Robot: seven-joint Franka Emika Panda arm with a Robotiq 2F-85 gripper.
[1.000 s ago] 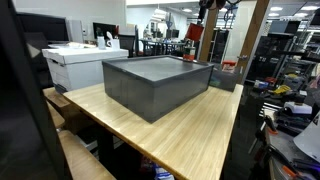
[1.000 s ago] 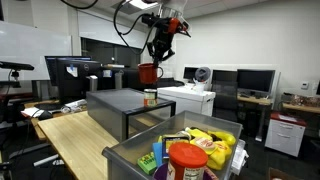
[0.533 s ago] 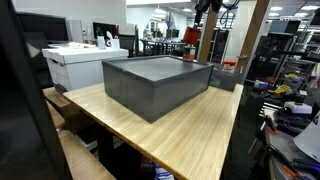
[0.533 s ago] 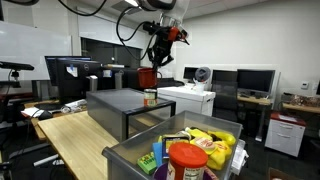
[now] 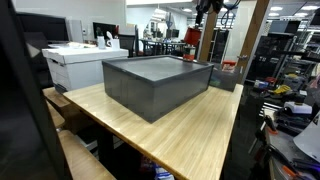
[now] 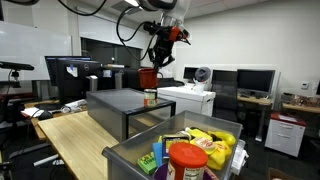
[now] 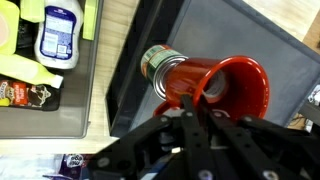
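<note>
The gripper [image 6: 154, 60], its fingers clamped together on the rim of the red cup [image 6: 148, 75], has barely shifted over the last second, so the carry looks secure, with the cup hanging just under it, above the dark bin [image 6: 118, 104] and a can [image 7: 153, 62].

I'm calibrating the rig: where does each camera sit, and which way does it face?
Exterior view: at the wooden table corner, facing across the dark bin; the gripper shows far off, holding the red cup.
Exterior view: behind the clear bin, facing along the table; arm and gripper show.
Wrist view: looks down past the gripper onto the cup.
All three share cup and dark bin.
</note>
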